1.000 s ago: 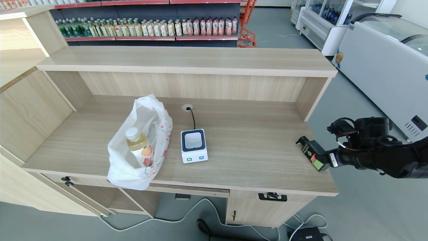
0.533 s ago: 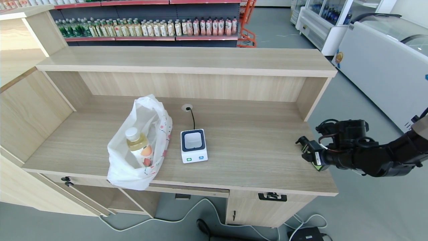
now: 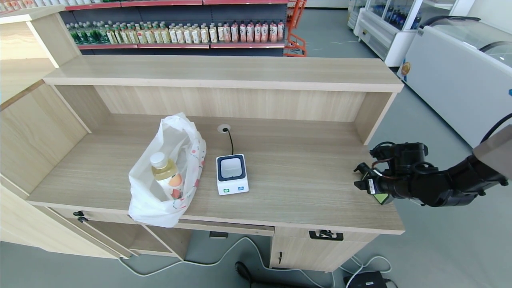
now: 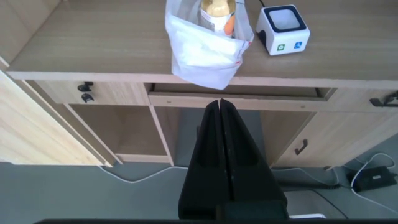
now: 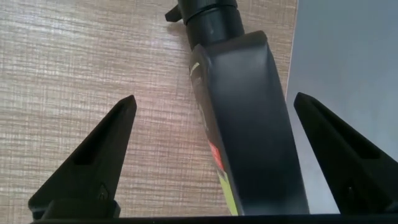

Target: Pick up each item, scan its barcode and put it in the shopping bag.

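Observation:
A black bottle (image 3: pixel 361 172) with a green and red label lies at the counter's right edge, its cap (image 5: pixel 205 12) pointing inward. My right gripper (image 3: pixel 366 181) is open, one finger on each side of the bottle (image 5: pixel 242 124) and neither touching it. The white shopping bag (image 3: pixel 168 180) stands at the left front of the counter with a yellow drink bottle (image 3: pixel 165 173) upright inside. A white scanner (image 3: pixel 231 174) sits just right of the bag. My left gripper (image 4: pixel 219 106) is shut and empty, raised in front of the counter.
The wooden counter (image 3: pixel 296 172) has a raised back wall and side panels. The scanner's cable (image 3: pixel 230 141) runs to a hole at the back. Drawers and handles (image 4: pixel 86 92) line the front, with cables on the floor. Freezers (image 3: pixel 460 72) stand to the right.
My right arm has slid left along the counter's edge, bringing its open fingers around the black bottle. The bottle, bag and scanner have stayed put.

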Tool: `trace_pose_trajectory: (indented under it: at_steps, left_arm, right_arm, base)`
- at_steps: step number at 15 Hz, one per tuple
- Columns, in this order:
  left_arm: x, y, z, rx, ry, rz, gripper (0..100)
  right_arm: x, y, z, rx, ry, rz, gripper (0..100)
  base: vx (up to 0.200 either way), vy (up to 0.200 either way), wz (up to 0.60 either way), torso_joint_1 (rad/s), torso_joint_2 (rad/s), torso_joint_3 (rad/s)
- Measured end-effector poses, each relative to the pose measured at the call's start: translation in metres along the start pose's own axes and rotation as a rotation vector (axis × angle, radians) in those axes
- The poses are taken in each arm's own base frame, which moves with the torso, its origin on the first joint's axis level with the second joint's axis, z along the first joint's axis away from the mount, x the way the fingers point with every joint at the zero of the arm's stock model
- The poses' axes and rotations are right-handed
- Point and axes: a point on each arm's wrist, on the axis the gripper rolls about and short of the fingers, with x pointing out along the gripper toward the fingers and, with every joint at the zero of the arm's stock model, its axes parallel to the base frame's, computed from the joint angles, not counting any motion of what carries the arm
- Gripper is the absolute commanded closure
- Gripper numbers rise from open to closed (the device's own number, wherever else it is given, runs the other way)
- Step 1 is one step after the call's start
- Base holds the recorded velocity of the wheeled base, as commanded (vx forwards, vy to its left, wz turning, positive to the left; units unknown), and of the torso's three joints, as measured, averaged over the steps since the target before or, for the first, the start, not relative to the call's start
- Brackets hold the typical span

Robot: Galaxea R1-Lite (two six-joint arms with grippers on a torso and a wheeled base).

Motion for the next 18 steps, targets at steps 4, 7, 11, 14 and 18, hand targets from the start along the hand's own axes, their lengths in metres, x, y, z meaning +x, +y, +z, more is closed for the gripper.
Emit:
trace_pose_trajectory:
  at_steps: [4,7,11,14,18]
  left_arm:
    - [0.000,0.000,0.000,0.000,0.000,0.000,100]
    - [0.000,0.000,0.000,0.000,0.000,0.000,100]
    - [0.000,0.000,0.000,0.000,0.000,0.000,100]
    - [0.000,0.000,0.000,0.000,0.000,0.000,100]
    - [0.000,0.000,0.000,0.000,0.000,0.000,100]
  right_arm:
    - [0.010,0.002,-0.004,-0.002,0.010,0.001,100]
    - [0.014,0.002,-0.002,-0.001,0.002,0.001,100]
    - [0.009,-0.003,0.008,-0.017,-0.024,-0.018,100]
    - [-0.022,-0.014,0.026,-0.083,-0.084,-0.067,100]
    - [-0.108,-0.051,0.049,-0.259,-0.224,-0.199,100]
  base:
    - [0.000,0.000,0.00,0.000,0.00,0.000]
    - [0.000,0.000,0.00,0.000,0.00,0.000]
    - [0.000,0.000,0.00,0.000,0.00,0.000]
    - [0.000,0.000,0.00,0.000,0.00,0.000]
    - [0.000,0.000,0.00,0.000,0.00,0.000]
